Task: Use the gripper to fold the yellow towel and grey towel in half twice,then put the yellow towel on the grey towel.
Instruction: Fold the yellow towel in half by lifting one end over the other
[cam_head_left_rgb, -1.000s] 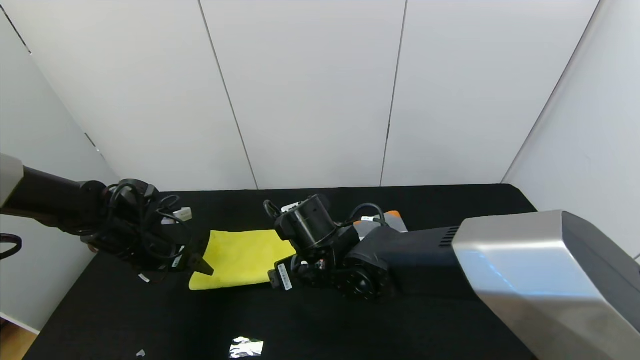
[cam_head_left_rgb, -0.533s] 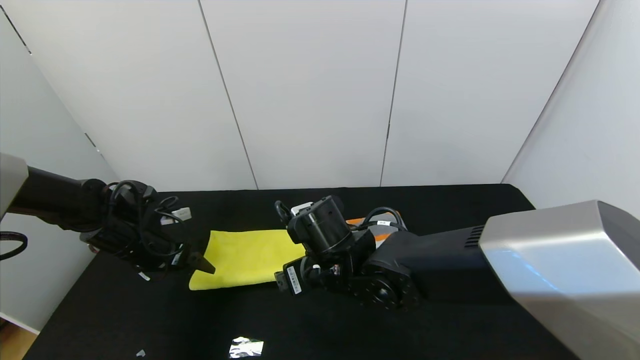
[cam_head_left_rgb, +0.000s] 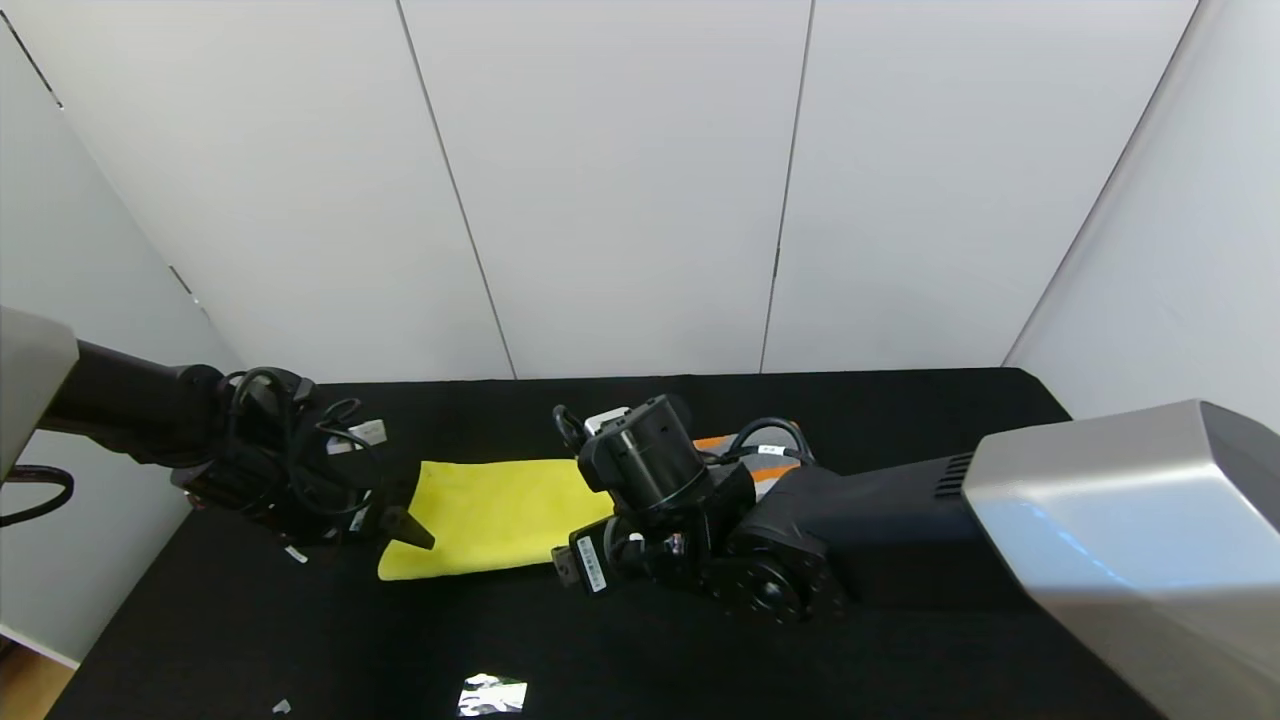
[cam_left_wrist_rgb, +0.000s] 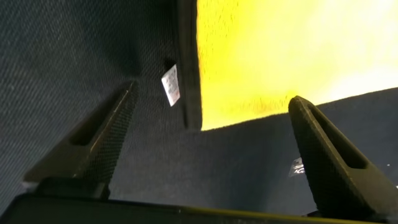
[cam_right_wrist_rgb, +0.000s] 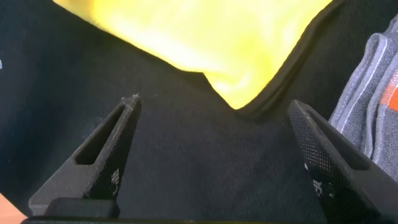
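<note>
Spread fingers of left gripper (cam_left_wrist_rgb: 208, 134) and right gripper (cam_right_wrist_rgb: 214, 134) flank yellow towel (cam_head_left_rgb: 495, 515) corners.

Black cloth-covered table (cam_head_left_rgb: 900, 400) across lower half of head view, weave visible up close in wrist views. White panelled wall (cam_head_left_rgb: 620, 180) behind, w/ thin dark vertical seams; angled side panels at left (cam_head_left_rgb: 60, 250) & right (cam_head_left_rgb: 1180, 250) closing in the space. Strip of wooden floor (cam_head_left_rgb: 25, 685) at bottom-left corner. Crumpled shiny scrap (cam_head_left_rgb: 492, 694) near table's front edge, tiny pale bit (cam_head_left_rgb: 282, 706) left of it. Even, soft lighting, no hard shadows.
</note>
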